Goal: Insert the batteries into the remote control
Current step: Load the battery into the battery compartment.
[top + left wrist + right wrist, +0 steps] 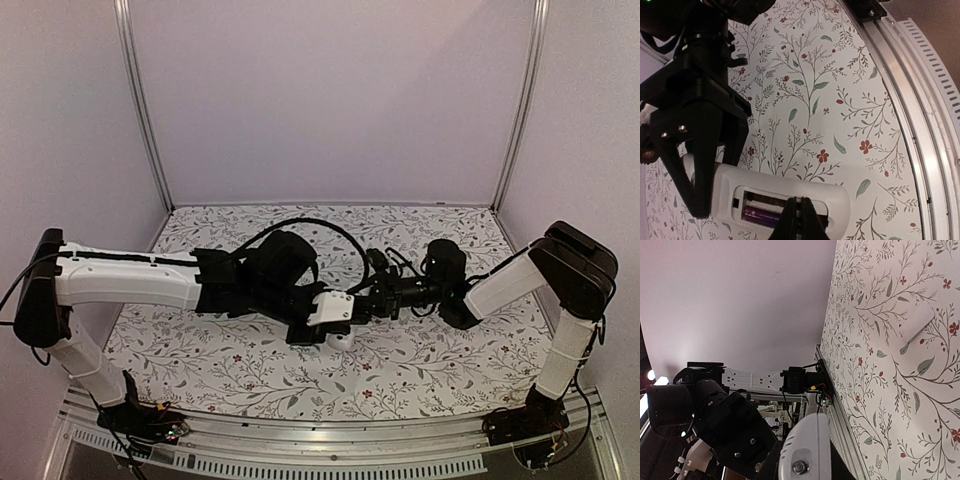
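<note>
Only the left wrist view shows the open compartment of the slim white plastic remote control (837, 197). It is above the middle of the flower-patterned tabletop (850, 100), clamped in the right gripper (715, 175). Two dark cylindrical batteries (762, 216) lie inside, and the left gripper (799, 216) is pinched closed there.

"Where's the left gripper (799, 207)?"
"Fingers pinched together, tips in the remote control's (840, 197) open compartment (818, 207). A purple battery (759, 216) lies just left of them."
"And the far end?"
"Further left, the right gripper (715, 187) clamps it."
</note>
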`<state>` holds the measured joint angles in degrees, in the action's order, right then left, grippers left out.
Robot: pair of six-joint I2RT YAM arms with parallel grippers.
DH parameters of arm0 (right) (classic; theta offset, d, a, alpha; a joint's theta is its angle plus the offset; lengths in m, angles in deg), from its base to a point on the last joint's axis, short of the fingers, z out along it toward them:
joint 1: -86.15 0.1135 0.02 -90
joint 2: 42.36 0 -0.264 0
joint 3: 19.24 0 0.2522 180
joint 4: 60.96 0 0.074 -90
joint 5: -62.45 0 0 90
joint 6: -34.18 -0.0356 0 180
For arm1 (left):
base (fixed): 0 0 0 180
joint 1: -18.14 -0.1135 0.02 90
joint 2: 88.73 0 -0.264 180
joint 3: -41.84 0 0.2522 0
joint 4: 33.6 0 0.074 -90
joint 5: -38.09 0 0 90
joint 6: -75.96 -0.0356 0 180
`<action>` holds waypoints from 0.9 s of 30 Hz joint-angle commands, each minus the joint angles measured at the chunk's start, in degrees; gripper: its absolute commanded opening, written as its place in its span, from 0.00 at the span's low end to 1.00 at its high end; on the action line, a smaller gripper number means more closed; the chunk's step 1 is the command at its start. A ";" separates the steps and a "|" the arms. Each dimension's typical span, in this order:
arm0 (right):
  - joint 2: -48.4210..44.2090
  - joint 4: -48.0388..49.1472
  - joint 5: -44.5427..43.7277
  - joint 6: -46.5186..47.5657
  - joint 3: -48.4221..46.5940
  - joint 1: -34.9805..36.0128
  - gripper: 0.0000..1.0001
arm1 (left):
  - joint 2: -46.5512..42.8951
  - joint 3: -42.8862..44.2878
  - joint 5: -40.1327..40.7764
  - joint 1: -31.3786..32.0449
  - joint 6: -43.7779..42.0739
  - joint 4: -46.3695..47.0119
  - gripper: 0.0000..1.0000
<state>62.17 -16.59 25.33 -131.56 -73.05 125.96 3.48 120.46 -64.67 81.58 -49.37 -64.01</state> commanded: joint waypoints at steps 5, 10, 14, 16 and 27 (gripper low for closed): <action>-1.07 14.98 4.24 -8.28 -0.47 1.58 0.00 | 1.15 -3.10 0.93 -3.07 -0.22 -0.80 0.05; -1.05 13.54 3.79 -7.96 -0.22 1.59 0.00 | -0.12 -2.56 0.23 -3.26 0.44 -0.78 0.08; -1.29 6.78 2.21 -3.93 0.02 1.50 0.00 | -1.38 -0.54 0.19 -2.19 1.65 -1.80 0.13; -1.56 3.00 1.04 -1.28 0.27 1.22 0.00 | -2.51 0.24 0.69 -1.22 2.47 -1.54 0.17; -3.81 -6.25 -2.23 7.49 1.16 -1.14 0.00 | -8.94 0.52 10.76 -0.22 22.39 8.00 0.69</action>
<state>61.19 -20.61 24.46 -127.54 -72.62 125.68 -3.17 120.44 -60.71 81.10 -38.31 -60.05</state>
